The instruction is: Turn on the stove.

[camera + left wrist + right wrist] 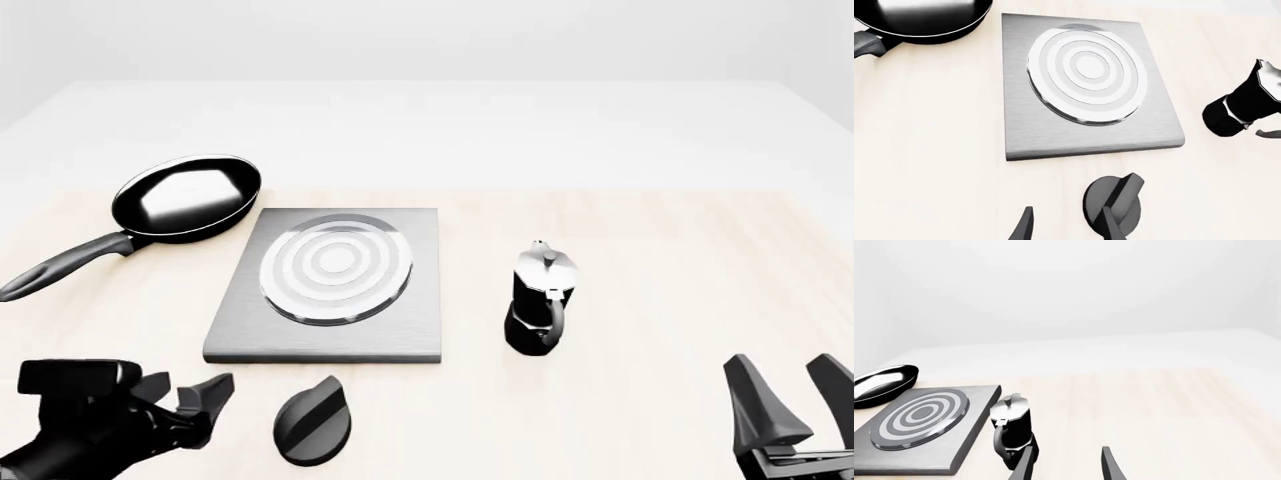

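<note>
The stove (414, 330) is a flat dark-grey plate with a ringed silver burner (336, 265), at the table's left middle. Its black oval ridged knob (314, 420) lies on the table just in front of the plate. My left gripper (211, 405) is open and low, just left of the knob and not touching it. In the left wrist view the knob (1114, 200) sits by one fingertip (1111, 225), with the plate (1021, 130) beyond. My right gripper (798, 400) is open and empty at the front right, far from the stove.
A black frying pan (187, 195) lies left of and behind the plate, its handle pointing toward the table's left front. A black-and-silver moka pot (541, 300) stands upright just right of the plate; it also shows in the right wrist view (1013, 432).
</note>
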Motion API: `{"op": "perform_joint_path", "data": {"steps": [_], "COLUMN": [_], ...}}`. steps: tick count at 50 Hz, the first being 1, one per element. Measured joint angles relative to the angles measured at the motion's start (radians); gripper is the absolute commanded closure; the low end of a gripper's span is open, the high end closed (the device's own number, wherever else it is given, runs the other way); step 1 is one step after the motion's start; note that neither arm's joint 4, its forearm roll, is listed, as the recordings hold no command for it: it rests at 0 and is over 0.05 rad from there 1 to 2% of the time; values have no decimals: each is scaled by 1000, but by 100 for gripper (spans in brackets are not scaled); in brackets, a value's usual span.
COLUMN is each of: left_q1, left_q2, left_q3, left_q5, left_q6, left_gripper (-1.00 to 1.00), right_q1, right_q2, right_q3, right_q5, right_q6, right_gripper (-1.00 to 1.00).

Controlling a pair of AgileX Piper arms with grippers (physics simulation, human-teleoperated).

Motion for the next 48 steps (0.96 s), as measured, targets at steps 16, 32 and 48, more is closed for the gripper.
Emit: {"op": "perform_joint_path", "data": {"steps": [16,32,48], "left_q1": [-9,-22,-4], "left_q2": [-527,-698,-731], "left_q3": [-83,-227,-295], "left_q5": [419,572,595], "left_q6": [32,13,-5], "left_gripper": [-100,-100,-100], "right_q1": [-3,-6,-7], "right_q2": [-10,-13,2], "right_q3": [0,0,0], "right_q5": [10,14,5], "right_q6": [-29,-45,-61], "right_gripper": [-100,-100,-100]}}
